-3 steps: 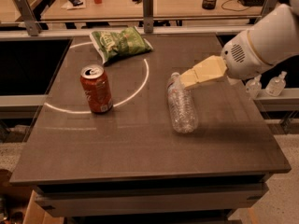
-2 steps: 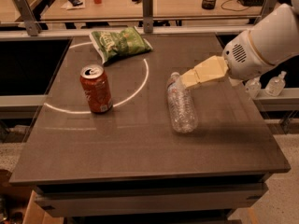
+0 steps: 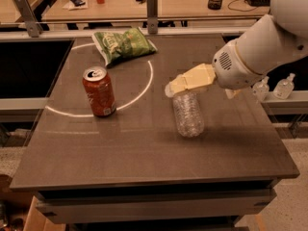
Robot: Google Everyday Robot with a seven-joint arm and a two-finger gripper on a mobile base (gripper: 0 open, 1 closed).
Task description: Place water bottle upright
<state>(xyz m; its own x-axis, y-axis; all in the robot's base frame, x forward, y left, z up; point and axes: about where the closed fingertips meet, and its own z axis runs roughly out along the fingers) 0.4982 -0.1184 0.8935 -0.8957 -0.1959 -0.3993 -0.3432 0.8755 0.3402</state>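
The water bottle (image 3: 188, 114) lies on its side near the middle of the desk (image 3: 144, 150), base toward the camera and neck pointing away. The hand (image 3: 179, 84) sits at the neck end, covering the cap; whether it is apart or clamped on the bottle cannot be told from this view. The red can (image 3: 98, 91) stands upright to the left, well apart from the bottle, and the green snack bag (image 3: 123, 43) lies at the far side. Judged status: the approach to the neck is still under way. Remaining steps: finish the approach, get a secure grasp, raise the neck end until the bottle stands on its base, then release.
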